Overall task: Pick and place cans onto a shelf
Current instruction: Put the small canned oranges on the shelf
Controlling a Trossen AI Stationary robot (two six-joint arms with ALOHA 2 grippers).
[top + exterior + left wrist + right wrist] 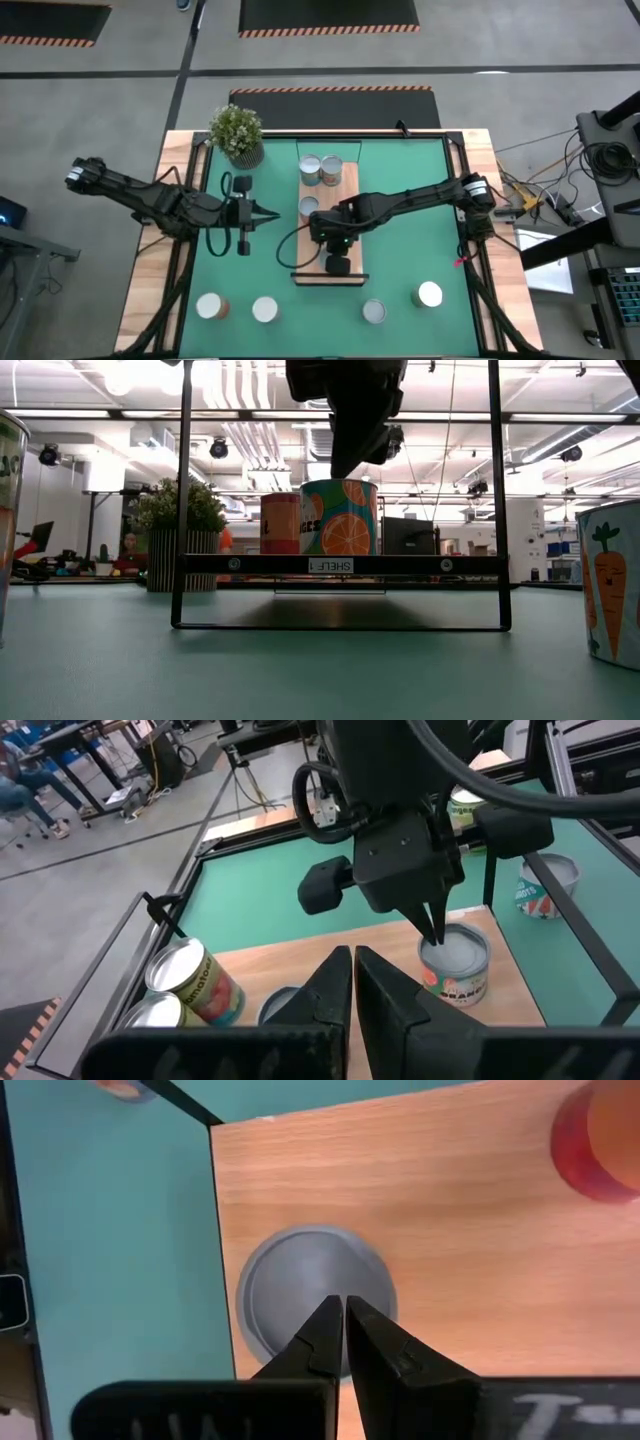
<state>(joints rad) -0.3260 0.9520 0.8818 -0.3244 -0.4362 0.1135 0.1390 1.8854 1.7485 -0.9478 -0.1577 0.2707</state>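
The light-wood shelf (345,205) lies in the middle of the green mat, its dark strip at the near end. Two cans (321,170) stand at its far end and one (309,207) stands behind its middle. An orange-label can (340,518) with a silver top (300,1285) stands upright near the near end. My right gripper (336,240) is shut and points down right over that top. It also shows in the left wrist view (437,932). My left gripper (272,215) is shut and empty over the mat left of the shelf. My right gripper's shut fingertips (343,1308) point straight down at the middle of the orange-label can's silver top (458,952). I cannot tell whether they touch it or stand just above it. The can stands upright on the shelf.
Several cans stand on the mat along the near edge: two at the left (212,306) (264,309) and two at the right (374,312) (429,294). A potted plant (237,132) stands at the far left. A black frame (182,510) rises around the shelf.
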